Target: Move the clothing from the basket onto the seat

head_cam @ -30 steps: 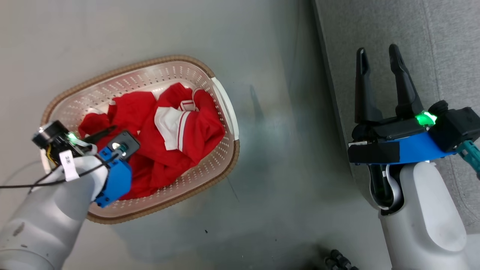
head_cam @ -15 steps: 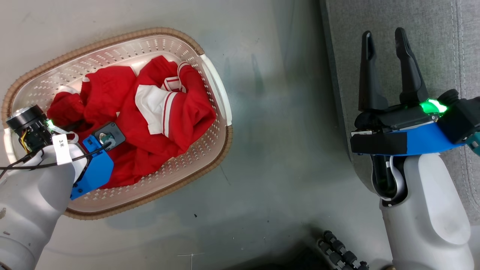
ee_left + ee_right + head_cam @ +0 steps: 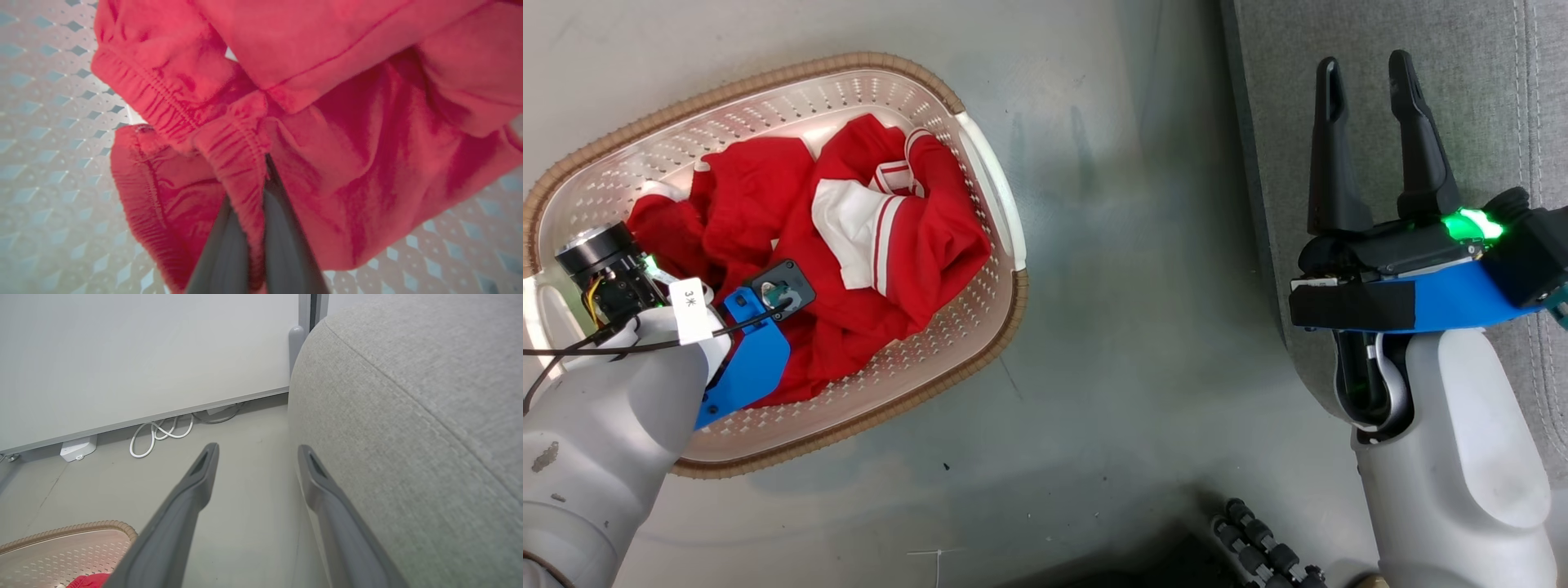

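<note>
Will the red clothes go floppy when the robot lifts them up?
Probably floppy: the clothing lies crumpled in folds in the basket, so it should dangle. Likely light, being thin cloth. The gathered waistband may give the left gripper a decent hold.

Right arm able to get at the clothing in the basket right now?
Probably: the right gripper is open, bare floor lies between, and the basket is open-topped. The left gripper pinches the clothing.
</note>
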Robot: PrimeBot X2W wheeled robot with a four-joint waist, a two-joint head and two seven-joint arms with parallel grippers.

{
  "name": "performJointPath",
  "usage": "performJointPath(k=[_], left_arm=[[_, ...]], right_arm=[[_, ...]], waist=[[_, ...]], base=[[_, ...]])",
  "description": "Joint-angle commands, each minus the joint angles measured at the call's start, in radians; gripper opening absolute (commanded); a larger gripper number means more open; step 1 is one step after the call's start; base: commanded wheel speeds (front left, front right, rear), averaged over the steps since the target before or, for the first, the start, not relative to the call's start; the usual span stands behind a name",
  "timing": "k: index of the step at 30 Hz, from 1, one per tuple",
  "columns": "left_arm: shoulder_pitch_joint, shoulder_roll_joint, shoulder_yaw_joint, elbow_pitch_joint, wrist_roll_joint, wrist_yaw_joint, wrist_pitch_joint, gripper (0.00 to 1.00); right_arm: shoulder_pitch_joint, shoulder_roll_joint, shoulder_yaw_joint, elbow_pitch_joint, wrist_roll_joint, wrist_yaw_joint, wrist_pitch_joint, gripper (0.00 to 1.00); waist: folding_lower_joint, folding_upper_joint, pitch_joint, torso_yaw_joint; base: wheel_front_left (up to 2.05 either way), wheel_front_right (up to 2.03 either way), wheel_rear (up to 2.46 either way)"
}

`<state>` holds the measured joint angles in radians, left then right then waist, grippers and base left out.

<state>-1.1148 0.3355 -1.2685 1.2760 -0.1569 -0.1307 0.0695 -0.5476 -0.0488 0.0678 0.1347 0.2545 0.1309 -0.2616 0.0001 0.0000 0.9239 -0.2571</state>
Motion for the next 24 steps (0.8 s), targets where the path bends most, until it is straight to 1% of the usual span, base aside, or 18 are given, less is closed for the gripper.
performJointPath(k=[1,4,10,17,24], left_arm=[[-0.009,0.004,-0.004,-0.002,-0.002,0.001,0.003,0.0],[-0.003,0.009,-0.008,-0.008,-0.012,0.001,0.002,0.0],[0.009,-0.004,-0.012,-0.028,-0.043,0.001,-0.013,0.0],[0.029,-0.031,-0.014,-0.075,-0.097,0.001,-0.054,0.0],[0.058,-0.069,-0.014,-0.124,-0.16,0.001,-0.111,0.0]], right_arm=[[-0.005,-0.003,-0.002,0.001,-0.002,0.0,-0.005,1.0],[0.001,-0.003,-0.004,0.005,-0.003,0.0,-0.005,1.0],[0.012,-0.003,-0.015,0.015,-0.01,0.0,-0.005,1.0],[0.027,-0.003,-0.027,0.025,-0.028,0.0,-0.005,1.0],[0.043,-0.003,-0.04,0.042,-0.059,0.0,-0.005,1.0]], waist=[[-0.0001,0.0,-0.002,0.001],[-0.0001,0.0,-0.01,0.003],[-0.0001,0.0,-0.041,0.014],[-0.0001,0.0,-0.088,0.043],[-0.0001,0.0,-0.16,0.081]], base=[[0.0,0.0,0.0],[0.0,0.0,0.0],[0.0,0.0,0.0],[0.0,0.0,0.0],[0.0,0.0,0.0]])
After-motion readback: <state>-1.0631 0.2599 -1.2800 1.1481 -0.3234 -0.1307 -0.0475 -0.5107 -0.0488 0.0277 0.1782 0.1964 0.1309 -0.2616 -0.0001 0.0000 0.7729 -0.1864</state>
